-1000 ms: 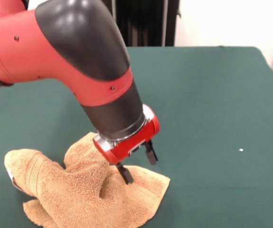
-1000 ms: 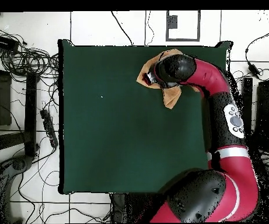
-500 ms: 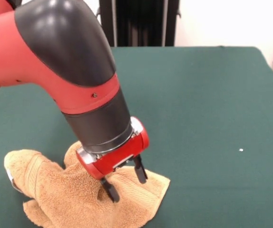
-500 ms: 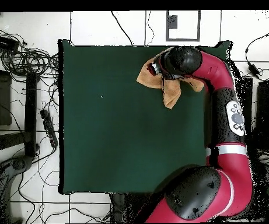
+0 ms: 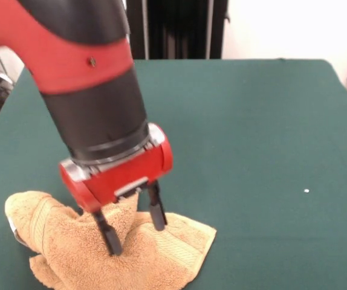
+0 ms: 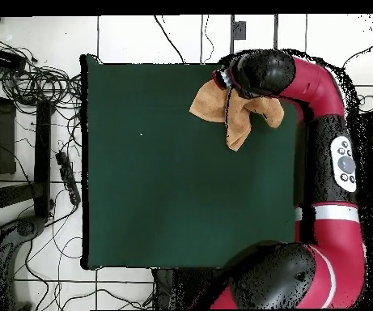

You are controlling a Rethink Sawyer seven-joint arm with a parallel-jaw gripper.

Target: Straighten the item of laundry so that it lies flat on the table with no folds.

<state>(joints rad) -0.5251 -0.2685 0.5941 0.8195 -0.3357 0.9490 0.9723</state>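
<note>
The orange-tan towel (image 5: pixel 107 254) lies crumpled with folds at the near left of the green table (image 5: pixel 252 139); a white tag shows at its left edge. My gripper (image 5: pixel 134 232) stands open just over the towel's raised middle fold, one black finger on each side of it, tips in the air above the pile. From overhead, the towel (image 6: pixel 226 113) lies at the table's top right corner, partly hidden under the arm's wrist (image 6: pixel 258 74).
A tiny white speck (image 5: pixel 306 191) lies on the cloth to the right. Cables and floor clutter (image 6: pixel 36 89) lie beyond the table's left edge in the overhead view. The arm's bulk overhangs the towel's corner of the table.
The gripper has moved toward the near left across the towel, from its right part to its raised middle fold. The towel's shape has hardly changed.
</note>
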